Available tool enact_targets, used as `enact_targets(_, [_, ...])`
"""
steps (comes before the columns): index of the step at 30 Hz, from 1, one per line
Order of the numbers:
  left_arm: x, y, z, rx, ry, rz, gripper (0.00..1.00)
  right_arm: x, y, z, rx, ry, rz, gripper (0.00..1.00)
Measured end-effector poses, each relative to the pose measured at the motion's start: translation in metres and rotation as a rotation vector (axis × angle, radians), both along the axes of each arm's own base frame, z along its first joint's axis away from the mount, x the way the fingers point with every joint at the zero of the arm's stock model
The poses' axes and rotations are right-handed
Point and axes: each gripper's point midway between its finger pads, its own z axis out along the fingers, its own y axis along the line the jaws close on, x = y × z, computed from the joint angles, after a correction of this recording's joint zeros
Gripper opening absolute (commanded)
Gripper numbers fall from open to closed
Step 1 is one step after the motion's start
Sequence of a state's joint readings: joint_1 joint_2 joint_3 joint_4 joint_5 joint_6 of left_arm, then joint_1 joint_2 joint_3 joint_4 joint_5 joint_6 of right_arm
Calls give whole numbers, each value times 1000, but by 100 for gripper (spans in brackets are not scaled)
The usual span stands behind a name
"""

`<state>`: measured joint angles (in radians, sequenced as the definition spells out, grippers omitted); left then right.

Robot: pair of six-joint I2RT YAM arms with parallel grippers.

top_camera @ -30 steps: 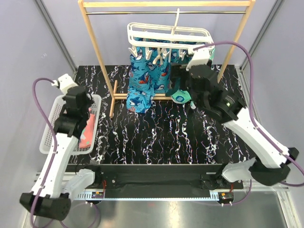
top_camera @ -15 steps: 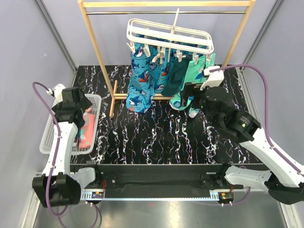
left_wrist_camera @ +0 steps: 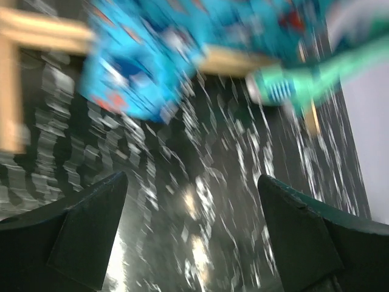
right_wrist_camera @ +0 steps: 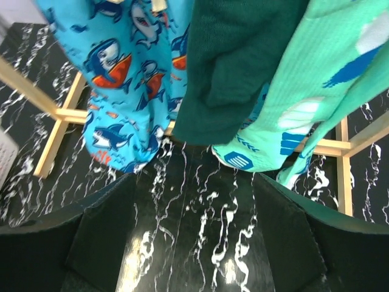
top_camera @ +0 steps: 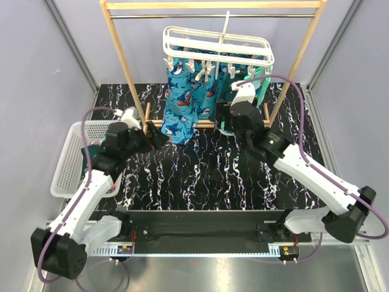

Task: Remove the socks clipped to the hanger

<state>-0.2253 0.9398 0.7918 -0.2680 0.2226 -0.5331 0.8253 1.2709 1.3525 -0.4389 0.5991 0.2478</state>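
Socks (top_camera: 182,112), two blue shark-print, one dark teal and at least one mint-green, hang clipped to the one hanger (top_camera: 213,45) at the far edge of the table (top_camera: 213,176), with open tabletop in front, where the left gripper (left_wrist_camera: 191,179) and right gripper (right_wrist_camera: 193,176) both hover spread and empty.

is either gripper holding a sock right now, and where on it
Nothing is held: the left gripper and the right gripper are both open and empty.
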Motion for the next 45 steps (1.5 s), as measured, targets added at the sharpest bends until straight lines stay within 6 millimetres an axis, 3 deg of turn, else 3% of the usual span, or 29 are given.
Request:
enact_targets(3, [-21,-38,-17,-27,48,-170,93,20,2,-10,-7,-1,-32,85])
enact_targets(6, [-33,-53,-7,-66,17,-255,93,38,5,-15,2,-16,-64,83])
enact_targets(14, [-54,-60,32,-152,-126,-324,91,75,13,-46,-22,-9,-156,72])
enact_targets(20, [-60,-62,26,-179,-89,-330,86,93,3,-54,-31,-21,-245,67])
enact_targets(24, [-64,-63,18,-170,-35,-335,86,103,-9,-58,-37,-21,-293,45])
enact_targets(26, [-67,-64,17,-168,-25,-339,86,105,-13,-60,-40,-20,-305,27])
enact_targets(29, [-70,-64,20,-168,-34,-344,85,105,-13,-59,-32,-19,-304,0])
enact_targets(35, [-69,-71,28,-177,-68,-367,84,90,-4,-57,12,38,-217,0])
enact_targets(45, [-55,-121,37,-174,-134,-481,83,21,11,11,287,46,55,0])
